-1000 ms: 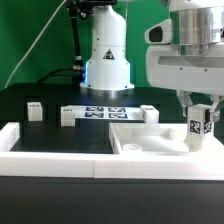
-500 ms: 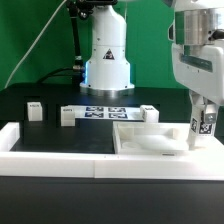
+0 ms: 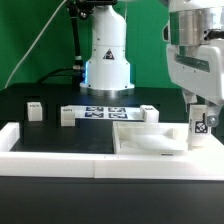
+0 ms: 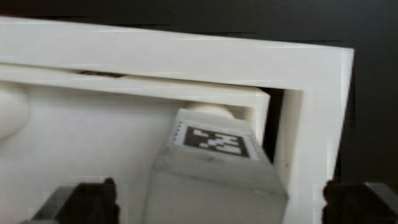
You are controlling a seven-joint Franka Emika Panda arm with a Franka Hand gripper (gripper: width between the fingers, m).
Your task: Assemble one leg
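The leg (image 3: 200, 128), a small white post with a black-and-white tag, stands at the near right corner of the large white panel (image 3: 150, 142) in the exterior view. My gripper (image 3: 199, 109) sits right above it, fingers down on either side. In the wrist view the leg (image 4: 217, 150) lies between my two dark fingertips (image 4: 93, 203), with a gap on each side. The gripper (image 4: 222, 205) is open and does not grip the leg. The leg's foot is hidden against the panel's corner.
Three more legs stand at the back: one far left (image 3: 34, 110), one (image 3: 67, 115) beside the marker board (image 3: 105, 112), one (image 3: 150, 112) behind the panel. White border rails (image 3: 50, 142) frame the black table. The robot base (image 3: 107, 60) stands behind.
The gripper swung slightly right, tilting the leg, then came back left. The leg now stands nearly upright at the panel's corner, with the fingers off its sides.
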